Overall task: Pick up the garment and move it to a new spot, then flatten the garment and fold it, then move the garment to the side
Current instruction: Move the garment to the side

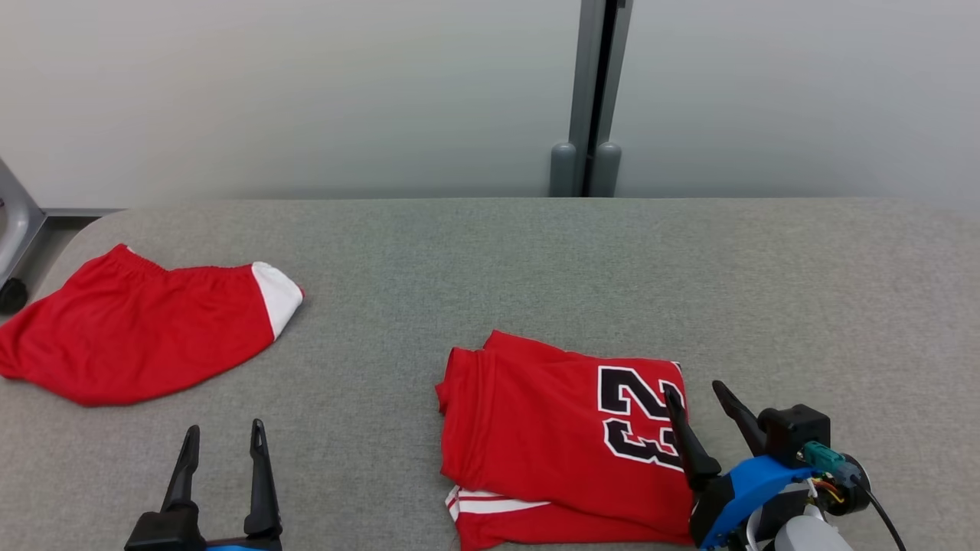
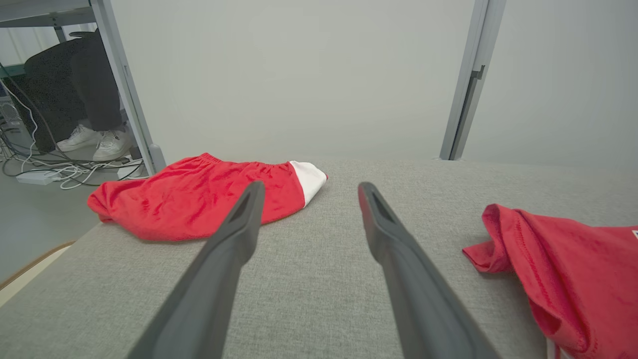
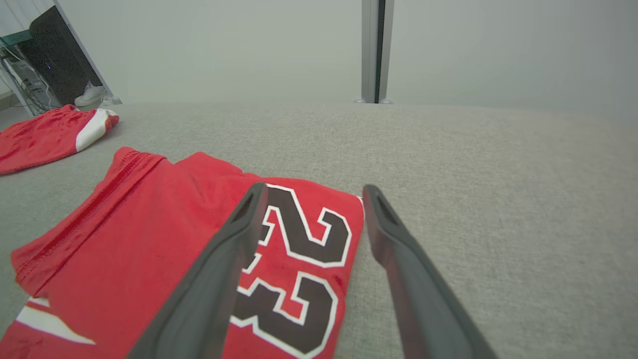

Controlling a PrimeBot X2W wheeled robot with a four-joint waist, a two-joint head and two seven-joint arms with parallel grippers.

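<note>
- Folded red jersey point(image 1: 559, 436) at the near right of the table: a rough rectangle of smooth, slightly sheeny knit. Black "23" edged in white toward its right side, white stripes at the near left corner, stitched hem bunched along the left edge.
- Right gripper point(image 1: 694, 389) at the jersey's right edge, long dark tapered fingers spread wide, gripping nothing. One finger over the numeral, the other over bare covering just beside the cloth; no contact with the fabric.
- Left gripper point(image 1: 223, 428) at the near left, well apart from the jersey, fingers likewise wide apart and empty, over bare table.
- Table point(image 1: 490, 260): flat, covered in grey felt-like weave, rounded at the far left corner.
- Red shorts point(image 1: 145, 329) far left, lying flat, with gathered waistband and a white panel at the right end.
- Behind: plain matte pale grey wall point(image 1: 306, 92), split by an upright grey metal post point(image 1: 593, 92) with two rounded feet.
- Past the table's left corner, in the left wrist view: white shoes point(image 2: 94, 142) of a seated person, loose cables point(image 2: 60, 172) on the floor.
</note>
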